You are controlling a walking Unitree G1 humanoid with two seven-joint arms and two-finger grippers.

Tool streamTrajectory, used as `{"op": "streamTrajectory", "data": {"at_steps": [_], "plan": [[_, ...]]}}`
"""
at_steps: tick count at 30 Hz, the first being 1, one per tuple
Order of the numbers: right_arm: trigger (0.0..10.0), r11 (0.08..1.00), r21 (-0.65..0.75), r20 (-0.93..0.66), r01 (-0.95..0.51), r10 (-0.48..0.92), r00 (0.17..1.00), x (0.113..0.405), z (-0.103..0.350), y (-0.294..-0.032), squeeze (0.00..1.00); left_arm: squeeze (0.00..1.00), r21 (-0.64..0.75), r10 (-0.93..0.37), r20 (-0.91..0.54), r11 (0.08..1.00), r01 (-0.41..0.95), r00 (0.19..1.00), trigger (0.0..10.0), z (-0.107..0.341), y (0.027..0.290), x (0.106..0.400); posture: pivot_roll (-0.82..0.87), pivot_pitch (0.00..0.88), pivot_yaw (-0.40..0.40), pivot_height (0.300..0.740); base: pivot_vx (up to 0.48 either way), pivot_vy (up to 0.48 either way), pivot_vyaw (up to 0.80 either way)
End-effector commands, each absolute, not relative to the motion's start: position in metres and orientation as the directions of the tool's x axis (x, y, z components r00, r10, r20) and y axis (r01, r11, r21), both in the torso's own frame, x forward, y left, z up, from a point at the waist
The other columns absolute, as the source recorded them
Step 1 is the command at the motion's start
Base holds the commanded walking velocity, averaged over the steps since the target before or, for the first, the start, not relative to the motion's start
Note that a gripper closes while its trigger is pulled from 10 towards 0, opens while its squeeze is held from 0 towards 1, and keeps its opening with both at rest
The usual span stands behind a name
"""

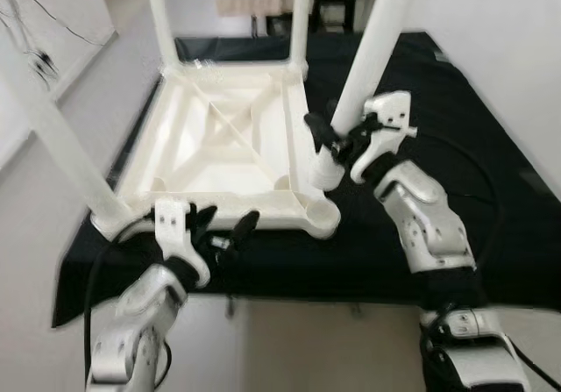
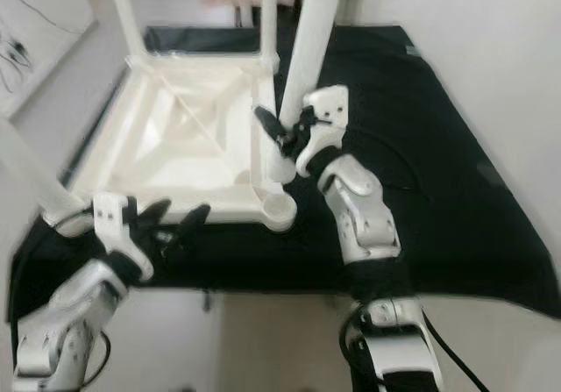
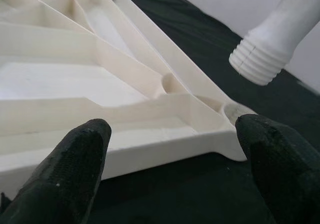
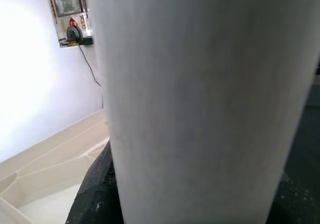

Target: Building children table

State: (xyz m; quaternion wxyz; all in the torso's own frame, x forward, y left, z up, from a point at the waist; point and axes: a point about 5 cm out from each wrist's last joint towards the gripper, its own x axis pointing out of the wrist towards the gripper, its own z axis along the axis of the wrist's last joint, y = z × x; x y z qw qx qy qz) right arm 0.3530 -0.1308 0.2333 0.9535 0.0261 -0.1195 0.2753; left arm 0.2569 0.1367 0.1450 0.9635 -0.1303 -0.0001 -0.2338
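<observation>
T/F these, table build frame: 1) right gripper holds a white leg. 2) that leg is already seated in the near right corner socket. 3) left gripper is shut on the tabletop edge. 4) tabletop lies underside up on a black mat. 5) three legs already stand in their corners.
1) True: the right gripper is clamped on the white leg.
2) False: its threaded end hangs above the corner socket, not in it.
3) False: the left gripper is open beside the near edge.
4) True: the tabletop, ribs up, lies on the black mat.
5) True.

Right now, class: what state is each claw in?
Left claw: open, empty, beside the tabletop edge.
Right claw: shut on the table leg.
</observation>
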Motion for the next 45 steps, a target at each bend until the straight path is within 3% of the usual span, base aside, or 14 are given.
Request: {"op": "streamTrajectory", "data": {"at_steps": [1, 5, 8, 11, 15, 27, 43, 44, 45], "plan": [[10.0, 0.829, -0.015, 0.259, -0.56, 0.544, 0.798, 0.349, 0.235, -0.131, 0.0, 0.0, -0.228, -0.463, 0.033, 0.859, 0.458, 0.886, 10.0, 0.139, 0.137, 0.252, 0.0, 0.094, -0.024, 0.74, 0.0, 0.0, 0.0], [10.0, 0.782, -0.028, 0.254, -0.622, 0.608, 0.752, 0.344, 0.234, -0.129, 0.0, 0.0, -0.199, -0.522, 0.009, 0.835, 0.513, 0.853, 10.0, 0.135, 0.133, 0.243, 0.0, 0.098, -0.025, 0.74, 0.0, 0.0, 0.0], [10.0, 0.695, -0.035, 0.246, -0.718, 0.703, 0.668, 0.337, 0.232, -0.129, 0.0, 0.0, -0.155, -0.577, -0.031, 0.81, 0.566, 0.816, 10.0, 0.128, 0.131, 0.23, 0.01, 0.107, -0.026, 0.74, 0.0, 0.0, 0.0], [10.0, 0.675, -0.034, 0.246, -0.737, 0.72, 0.649, 0.336, 0.231, -0.129, 0.0, 0.0, -0.142, -0.582, -0.043, 0.808, 0.572, 0.812, 10.0, 0.126, 0.132, 0.227, 0.01, 0.112, -0.027, 0.74, 0.0, 0.0, 0.0], [10.0, 0.588, -0.059, 0.232, -0.807, 0.794, 0.561, 0.334, 0.232, -0.118, 0.0, 0.0, -0.102, -0.55, -0.056, 0.833, 0.544, 0.833, 10.0, 0.124, 0.14, 0.217, 0.02, 0.139, -0.028, 0.74, 0.0, 0.0, 0.0], [10.0, 0.57, -0.066, 0.246, -0.819, 0.805, 0.54, 0.351, 0.242, -0.11, 0.0, 0.0, -0.004, -0.423, -0.058, 0.906, 0.424, 0.904, 10.0, 0.135, 0.166, 0.195, 0.07, 0.246, -0.014, 0.74, 0.0, 0.0, 0.0], [10.0, 0.566, -0.129, 0.229, -0.814, 0.816, 0.531, 0.368, 0.258, -0.112, 0.0, 0.0, -0.037, -0.407, -0.049, 0.913, 0.405, 0.912, 10.0, 0.146, 0.167, 0.162, 0.12, 0.348, -0.02, 0.74, 0.0, 0.0, 0.0], [10.0, 0.554, -0.134, 0.229, -0.821, 0.824, 0.519, 0.368, 0.258, -0.111, 0.0, 0.0, -0.036, -0.407, -0.05, 0.913, 0.406, 0.912, 10.0, 0.147, 0.167, 0.16, 0.12, 0.348, -0.02, 0.74, 0.0, 0.0, 0.0], [10.0, 0.475, -0.155, 0.219, -0.866, 0.872, 0.439, 0.364, 0.26, -0.108, 0.0, 0.0, -0.036, -0.408, -0.05, 0.913, 0.406, 0.912, 10.0, 0.149, 0.166, 0.158, 0.12, 0.358, -0.024, 0.74, 0.0, 0.0, 0.0]]}}
